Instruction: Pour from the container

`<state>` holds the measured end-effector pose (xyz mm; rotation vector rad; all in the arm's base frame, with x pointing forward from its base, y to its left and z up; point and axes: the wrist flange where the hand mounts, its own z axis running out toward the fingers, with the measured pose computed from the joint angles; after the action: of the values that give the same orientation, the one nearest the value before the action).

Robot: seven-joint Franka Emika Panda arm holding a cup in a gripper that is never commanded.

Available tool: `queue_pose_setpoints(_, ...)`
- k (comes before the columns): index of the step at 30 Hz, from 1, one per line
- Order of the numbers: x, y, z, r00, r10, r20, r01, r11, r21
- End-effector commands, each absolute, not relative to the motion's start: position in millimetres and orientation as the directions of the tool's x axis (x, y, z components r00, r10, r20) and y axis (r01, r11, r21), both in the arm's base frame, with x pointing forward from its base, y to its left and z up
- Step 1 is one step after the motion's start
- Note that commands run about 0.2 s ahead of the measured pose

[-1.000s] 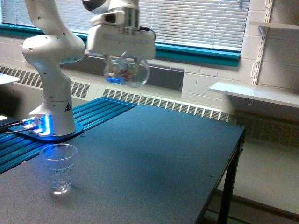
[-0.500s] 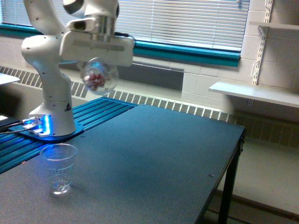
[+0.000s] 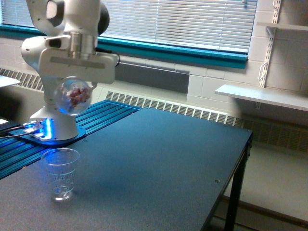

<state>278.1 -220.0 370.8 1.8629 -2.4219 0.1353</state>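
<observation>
Clear cup (image 3: 60,173) on dark table (image 3: 159,163)

The white arm (image 3: 50,72) rises from its lit base (image 3: 48,130), at the far corner of the tabletop (image 3: 159,163) on the exterior view's left. It folds over, so the wrist points straight down above that base. Its broad white hand block sits level. The pincer (image 3: 73,92) beneath it is clamped on the jar (image 3: 73,95), hanging in the air just in front of the base column.
</observation>
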Motion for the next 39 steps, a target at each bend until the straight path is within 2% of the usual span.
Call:
queue_pose_setpoints(1,265,-236,354,-0.4,-0.912,0.093,-0.916,0.402,0.003)
queue_pose_setpoints(10,268,-251,333,-0.421,-0.905,0.058,-0.904,0.424,0.055)
queue_pose_setpoints(26,297,-250,324,-0.434,-0.901,-0.014,-0.899,0.432,0.078)
queue_pose_setpoints(39,298,-249,315,-0.455,-0.886,-0.085,-0.89,0.449,0.079)
